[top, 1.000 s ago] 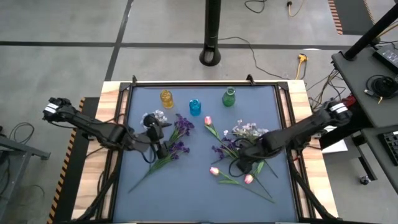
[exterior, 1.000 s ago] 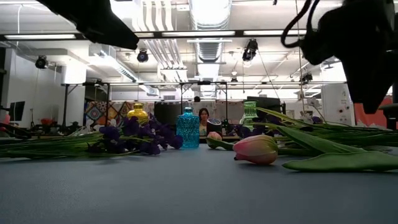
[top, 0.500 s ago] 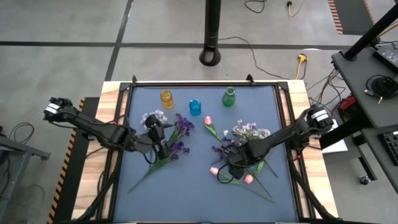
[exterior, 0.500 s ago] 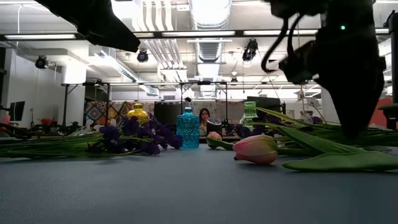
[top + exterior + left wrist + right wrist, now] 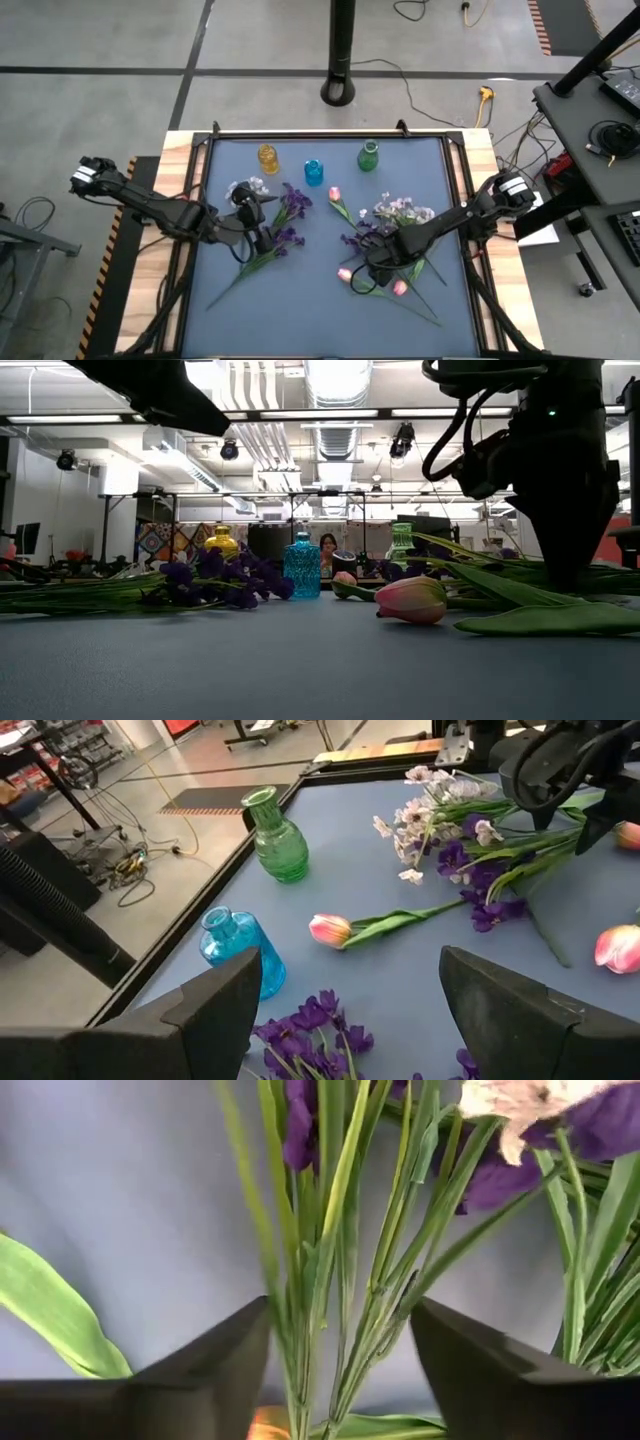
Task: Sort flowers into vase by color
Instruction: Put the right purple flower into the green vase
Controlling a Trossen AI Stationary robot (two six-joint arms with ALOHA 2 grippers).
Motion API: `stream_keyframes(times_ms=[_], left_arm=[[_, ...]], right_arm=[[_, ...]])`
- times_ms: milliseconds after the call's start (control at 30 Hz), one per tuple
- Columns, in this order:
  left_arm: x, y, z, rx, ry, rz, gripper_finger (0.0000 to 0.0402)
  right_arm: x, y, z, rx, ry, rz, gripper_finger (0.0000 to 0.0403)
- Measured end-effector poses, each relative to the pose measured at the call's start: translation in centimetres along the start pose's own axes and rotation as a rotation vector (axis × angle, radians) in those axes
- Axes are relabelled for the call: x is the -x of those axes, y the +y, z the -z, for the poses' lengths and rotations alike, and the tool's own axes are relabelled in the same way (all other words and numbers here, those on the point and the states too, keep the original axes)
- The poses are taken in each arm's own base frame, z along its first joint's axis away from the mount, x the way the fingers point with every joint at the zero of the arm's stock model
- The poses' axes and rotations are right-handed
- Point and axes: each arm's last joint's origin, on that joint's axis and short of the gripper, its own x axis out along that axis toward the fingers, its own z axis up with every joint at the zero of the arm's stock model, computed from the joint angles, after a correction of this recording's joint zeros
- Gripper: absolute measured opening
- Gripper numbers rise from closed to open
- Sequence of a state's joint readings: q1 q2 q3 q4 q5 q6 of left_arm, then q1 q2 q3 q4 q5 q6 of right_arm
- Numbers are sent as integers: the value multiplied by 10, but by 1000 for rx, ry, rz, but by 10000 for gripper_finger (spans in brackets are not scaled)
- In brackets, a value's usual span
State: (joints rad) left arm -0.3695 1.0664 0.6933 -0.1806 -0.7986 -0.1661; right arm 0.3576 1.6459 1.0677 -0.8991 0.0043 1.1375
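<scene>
Two heaps of flowers lie flat on the blue table. The left heap holds dark purple blooms [image 5: 293, 205] and a white sprig [image 5: 250, 187]. The right heap holds a white-lavender sprig [image 5: 400, 210], purple blooms [image 5: 355, 240] and pink tulips [image 5: 344, 274]. My right gripper [image 5: 376, 260] points down into the right heap and is closing on a bundle of green stems [image 5: 340, 1330]. Above the left heap, my left gripper [image 5: 345, 990] hangs wide open and touches nothing. Three vases stand at the far side: yellow [image 5: 268, 157], blue [image 5: 314, 171] and green [image 5: 369, 156]. My right gripper has several thin green stems [image 5: 335, 1310] between its two fingers [image 5: 225, 1365], below the purple blooms [image 5: 298, 1130]. The fingers come from above, pointing down, and lie across the stems. The bundle fills the gap between them. The flowers still lie on the table.
One pink tulip [image 5: 334, 193] lies apart, between the heaps and near the blue vase. Another tulip [image 5: 399, 288] and long leaves lie near my right gripper on the near side. A raised frame [image 5: 320, 134] borders the table. Bare table lies along the near edge.
My right gripper has sunk down into the right heap, shifting a little toward the table's left and near edge, then held still over the stems. The flowers lie as before.
</scene>
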Motion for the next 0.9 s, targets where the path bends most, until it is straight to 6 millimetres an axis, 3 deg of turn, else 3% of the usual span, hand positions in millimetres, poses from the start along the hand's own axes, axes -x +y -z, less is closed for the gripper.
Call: stream_keyframes(times_ms=[267, 400, 600, 733, 900], left_arm=[[0, 0, 0, 1, -1, 0, 288], [0, 0, 0, 3, -1, 0, 288], [0, 0, -1, 8, -5, 1, 288], [0, 0, -2, 17, -14, 2, 288], [0, 0, -3, 24, -20, 3, 288]], right_arm=[[-2, 0, 0, 13, -4, 10, 69], [1, -1, 0, 31, -14, 7, 20], [23, -7, 2, 37, -44, -49, 22], [48, -17, 6, 34, -113, -107, 22], [88, -36, 13, 34, -317, -184, 22]])
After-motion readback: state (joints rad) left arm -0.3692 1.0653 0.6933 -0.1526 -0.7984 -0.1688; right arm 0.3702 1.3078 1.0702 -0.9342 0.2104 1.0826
